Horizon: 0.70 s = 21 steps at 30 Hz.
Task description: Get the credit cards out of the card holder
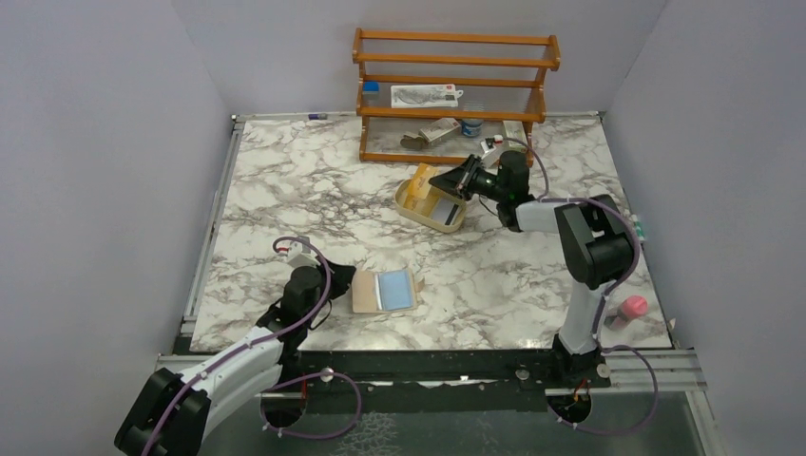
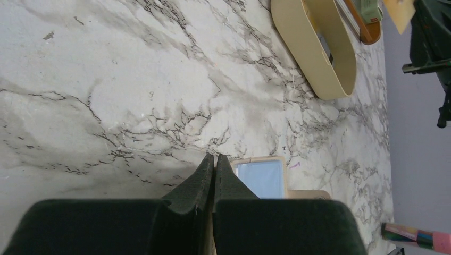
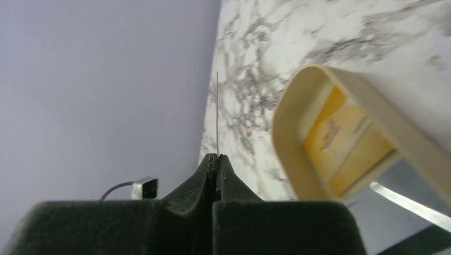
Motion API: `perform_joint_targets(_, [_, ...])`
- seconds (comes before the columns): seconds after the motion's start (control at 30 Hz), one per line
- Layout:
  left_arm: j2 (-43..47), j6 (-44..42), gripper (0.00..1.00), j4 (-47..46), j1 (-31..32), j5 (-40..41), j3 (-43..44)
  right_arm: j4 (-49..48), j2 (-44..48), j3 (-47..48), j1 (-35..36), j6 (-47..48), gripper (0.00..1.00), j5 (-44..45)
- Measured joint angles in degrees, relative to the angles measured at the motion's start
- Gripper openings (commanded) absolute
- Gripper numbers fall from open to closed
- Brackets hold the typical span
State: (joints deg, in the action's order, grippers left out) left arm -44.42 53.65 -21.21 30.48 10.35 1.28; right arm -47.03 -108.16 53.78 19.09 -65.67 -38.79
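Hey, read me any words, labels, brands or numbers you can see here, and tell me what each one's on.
Nothing here can be read.
White packet on the wooden rack: print too small.
Yellow card in the tan tray: dark marking, too blurred.

place: robot lab cell | evidence: plain enclosure walls [image 1: 95,142], marble-print table [image 1: 285,190], metal rails [image 1: 665,361]

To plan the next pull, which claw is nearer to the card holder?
Left. The left claw is at the left edge of the card holder; the right claw is far away, above the tray.
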Motion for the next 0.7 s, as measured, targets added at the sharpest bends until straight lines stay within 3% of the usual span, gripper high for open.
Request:
perform_joint_targets(0.3, [0.76,-1.05,0.00,2.73,0.00,-0.04,1.11,12.72,-10.10,9.94,-2.54,9.66,0.01,-0.15])
perform_joint_targets(0.7, [-0.81,-1.88,0.00,4.04,0.00,-0.07,2.80,15.67,-11.87,10.34,-1.79,13.73,0.01,-0.13])
